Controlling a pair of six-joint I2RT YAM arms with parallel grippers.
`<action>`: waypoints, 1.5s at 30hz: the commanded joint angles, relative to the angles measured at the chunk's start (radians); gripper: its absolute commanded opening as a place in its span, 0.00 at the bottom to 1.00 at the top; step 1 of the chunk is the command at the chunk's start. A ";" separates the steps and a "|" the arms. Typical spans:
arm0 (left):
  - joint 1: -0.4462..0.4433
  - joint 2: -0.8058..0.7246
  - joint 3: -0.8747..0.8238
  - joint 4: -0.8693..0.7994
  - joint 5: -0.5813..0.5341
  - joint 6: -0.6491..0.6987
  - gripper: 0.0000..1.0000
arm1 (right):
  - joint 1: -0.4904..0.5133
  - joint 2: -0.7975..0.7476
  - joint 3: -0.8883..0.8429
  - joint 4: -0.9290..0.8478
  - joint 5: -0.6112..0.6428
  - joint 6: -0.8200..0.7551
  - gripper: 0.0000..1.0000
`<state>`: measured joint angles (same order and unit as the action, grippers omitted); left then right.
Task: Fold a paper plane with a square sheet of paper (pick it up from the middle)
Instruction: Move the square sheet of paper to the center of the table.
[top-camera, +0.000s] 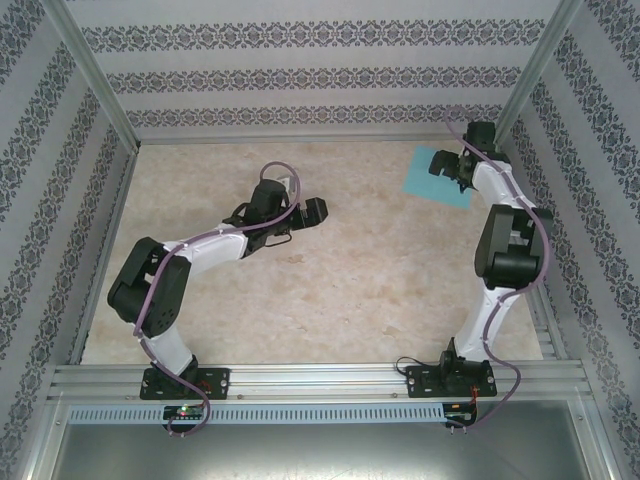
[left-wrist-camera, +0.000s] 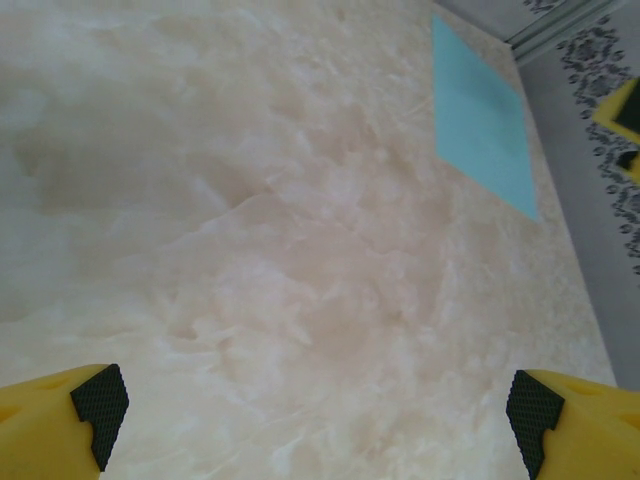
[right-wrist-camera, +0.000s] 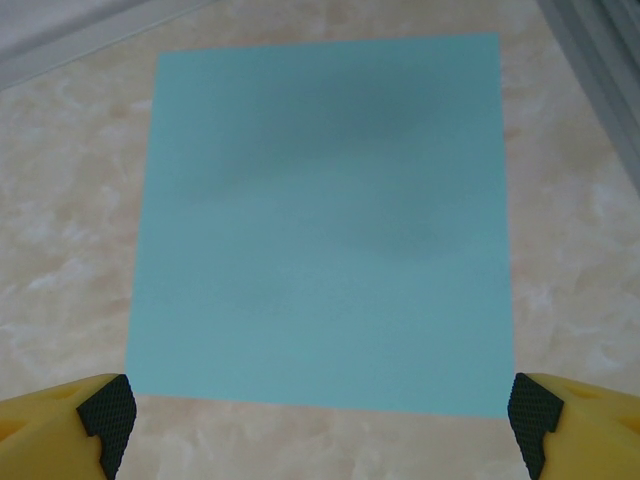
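Both fully spread, empty | left gripper (left-wrist-camera: 320, 412) | right gripper (right-wrist-camera: 320, 412) above square sheet (right-wrist-camera: 320, 220)

Left tool (left-wrist-camera: 318, 420) spread wide, elbow bent; right tool (right-wrist-camera: 320, 420) spread wide.

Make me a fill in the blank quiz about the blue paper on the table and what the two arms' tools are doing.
The square sheet of paper lies ____ on the table, with no fold in it. It sits near the table's far ____ corner. The left tool and the right tool both have their jaws ____.
Missing words: flat; right; open.
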<state>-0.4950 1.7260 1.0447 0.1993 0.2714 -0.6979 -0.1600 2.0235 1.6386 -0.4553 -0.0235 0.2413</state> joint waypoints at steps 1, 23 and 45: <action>-0.017 0.021 0.044 0.054 0.048 -0.044 1.00 | -0.003 0.071 0.101 -0.122 0.002 0.032 0.97; -0.047 0.024 0.092 -0.014 0.069 -0.003 1.00 | 0.058 0.353 0.463 -0.477 0.061 -0.039 0.96; -0.045 -0.014 0.061 -0.072 0.066 0.076 1.00 | 0.094 0.498 0.660 -0.633 0.074 -0.045 0.90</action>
<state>-0.5301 1.7458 1.1164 0.1532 0.3328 -0.6540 -0.0738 2.5023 2.2505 -1.0439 0.0376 0.1951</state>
